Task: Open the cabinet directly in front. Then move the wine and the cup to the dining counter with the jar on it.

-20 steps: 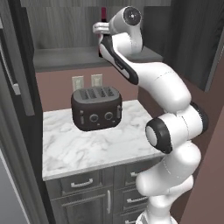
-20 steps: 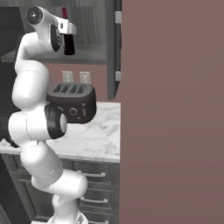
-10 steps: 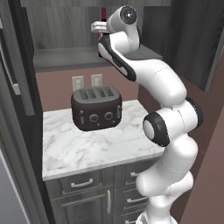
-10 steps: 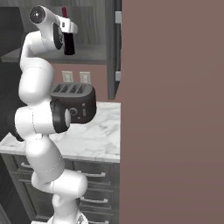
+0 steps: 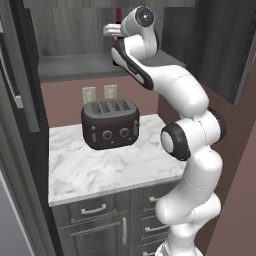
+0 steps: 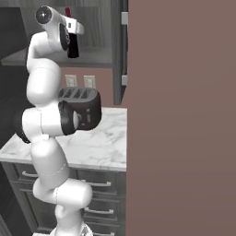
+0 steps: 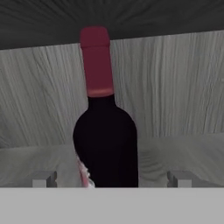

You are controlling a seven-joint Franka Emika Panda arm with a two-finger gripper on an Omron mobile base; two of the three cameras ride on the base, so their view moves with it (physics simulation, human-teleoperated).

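Observation:
The cabinet [image 5: 75,65] stands open, and its grey wood-grain inside [image 7: 175,87] shows behind the bottle. On its shelf stands the wine [image 7: 105,144], dark glass with a red foil neck. That red neck also peeks above the hand [image 5: 118,14] [image 6: 68,12]. My gripper [image 7: 113,179] is open, reaching into the cabinet. The bottle's body sits between the two fingertips [image 7: 43,179], with wide gaps on both sides. In the base views the gripper [image 5: 114,36] [image 6: 73,36] is raised to shelf height. The cup, the dining counter and the jar are out of view.
A dark toaster [image 5: 110,122] sits on the narrow marble wall counter [image 5: 115,167] below the cabinet, with drawers [image 5: 95,210] underneath. The open cabinet door [image 6: 119,50] hangs right of the hand. A brown wall panel [image 6: 184,120] stands close on the right, a dark tall unit [image 5: 20,100] on the left.
The hand has edged further into the cabinet toward the wine while the upper arm swung round. The jaws stay open.

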